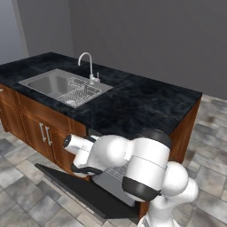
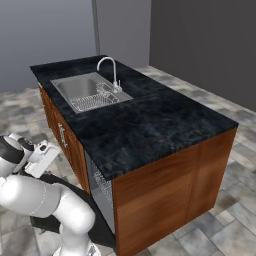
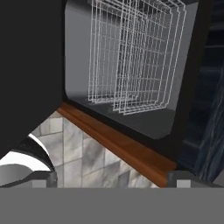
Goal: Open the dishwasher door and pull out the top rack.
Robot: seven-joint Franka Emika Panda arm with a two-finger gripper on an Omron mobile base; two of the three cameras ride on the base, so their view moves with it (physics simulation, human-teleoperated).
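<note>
Presently: dishwasher door [image 1: 84, 190] down, flat; top rack [image 3: 131, 57] at 12 o'clock, inside; gripper [image 3: 111, 179] apparently spread, empty. Risk: fingers slipping between thin wires, missing grip.

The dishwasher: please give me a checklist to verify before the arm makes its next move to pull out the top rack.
1. The dishwasher door is folded down, open: ok.
2. Wire racks sit inside the tub, facing the hand camera: ok.
3. The top rack is pulled out: not ok; in the right base view the wire stays inside the opening.
4. Which basket is the top one in the rolled hand view: cannot tell.
5. The gripper is open with nothing between the fingertips: ok.
</note>
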